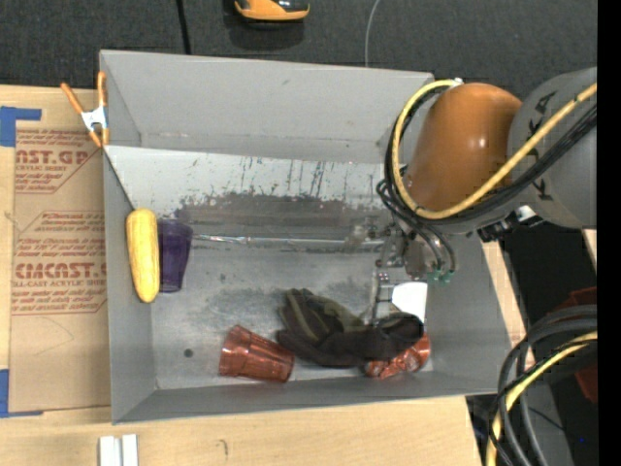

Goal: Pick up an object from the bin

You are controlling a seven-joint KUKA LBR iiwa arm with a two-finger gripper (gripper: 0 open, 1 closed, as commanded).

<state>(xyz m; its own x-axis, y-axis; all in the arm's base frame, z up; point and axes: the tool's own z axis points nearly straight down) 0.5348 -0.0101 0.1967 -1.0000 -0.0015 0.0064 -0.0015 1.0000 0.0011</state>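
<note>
The claw (385,294) is found low at the right of the bin (291,95), just above a dark crumpled glove (325,333). Whether it is apart or together cannot be told. A straight descent onto the glove's raised fold is advised, clear of the red cup (254,354).

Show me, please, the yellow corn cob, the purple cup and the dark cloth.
yellow corn cob (144,255): camera view, its middle.
purple cup (176,257): camera view, its side.
dark cloth (325,334): camera view, its middle.
</note>
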